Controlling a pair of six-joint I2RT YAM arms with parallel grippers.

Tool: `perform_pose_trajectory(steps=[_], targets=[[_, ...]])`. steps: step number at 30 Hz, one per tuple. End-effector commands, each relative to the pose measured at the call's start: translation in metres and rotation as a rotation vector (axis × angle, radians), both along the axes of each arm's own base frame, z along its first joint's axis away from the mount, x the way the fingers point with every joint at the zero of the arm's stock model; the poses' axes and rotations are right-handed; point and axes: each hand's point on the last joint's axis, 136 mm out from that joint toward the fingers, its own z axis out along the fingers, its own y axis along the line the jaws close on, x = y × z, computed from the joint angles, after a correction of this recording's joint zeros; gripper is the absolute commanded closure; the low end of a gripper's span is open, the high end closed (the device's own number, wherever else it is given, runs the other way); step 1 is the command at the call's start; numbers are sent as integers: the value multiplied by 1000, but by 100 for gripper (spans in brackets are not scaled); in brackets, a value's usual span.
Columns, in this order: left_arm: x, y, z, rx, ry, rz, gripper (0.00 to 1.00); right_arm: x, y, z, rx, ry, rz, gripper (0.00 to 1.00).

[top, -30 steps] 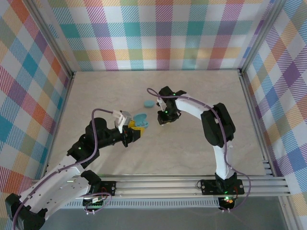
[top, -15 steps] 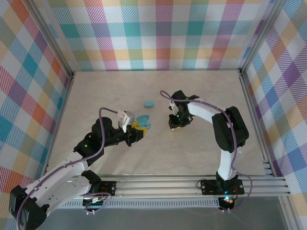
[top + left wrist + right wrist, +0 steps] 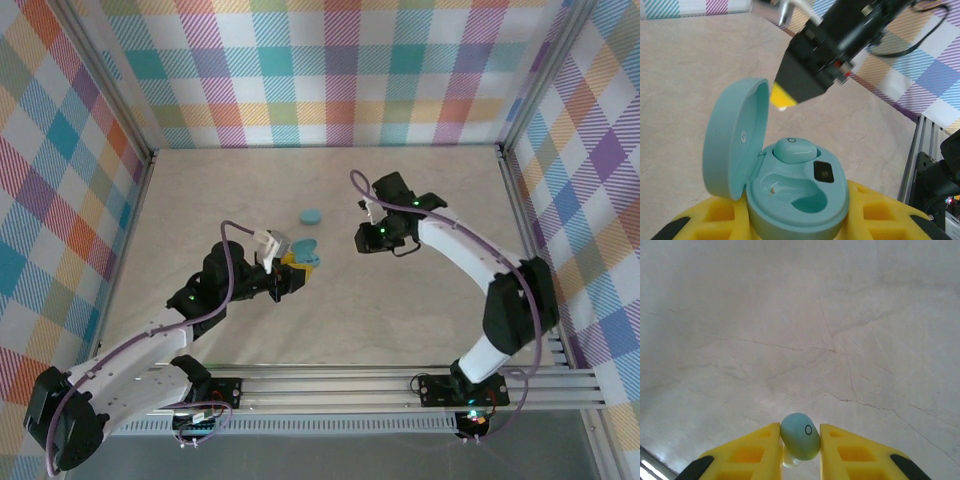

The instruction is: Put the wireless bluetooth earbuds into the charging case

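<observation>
fyi right gripper (image 3: 364, 240) is pinched narrow on one earbud (image 3: 800, 435), hovering near the open charging case (image 3: 735, 142) clamped in the left gripper (image 3: 288, 272) (other earbud (image 3: 793, 149) already seated). Risk: the bud looks skewed in the pads, so it could catch the empty socket (image 3: 799, 194) rim and pop out on release.

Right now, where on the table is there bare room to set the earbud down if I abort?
Bare table runs from the middle to the near rail, and behind the closed case to the far wall. Crowded at centre: open charging case in the left gripper, right gripper holding an earbud.
</observation>
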Motion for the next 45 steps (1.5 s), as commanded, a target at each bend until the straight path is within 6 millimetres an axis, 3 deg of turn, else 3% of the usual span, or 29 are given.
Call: perform_pose_trajectory(steps=[1, 12, 17, 29, 45], targets=[[3, -6, 8, -32, -68, -26, 100, -12, -6, 28, 30, -29, -28, 78], [7, -22, 17, -62, -187, -109, 100, -47, 23, 129, 183, -259, 55, 79], [6, -29, 20, -86, -197, -143, 100, -62, 48, 154, 243, -320, 117, 80], [6, -30, 27, -102, -255, -157, 100, -76, 97, 157, 296, -324, 212, 80], [2, -25, 26, -82, -246, -147, 100, -81, 110, 142, 273, -282, 244, 80]])
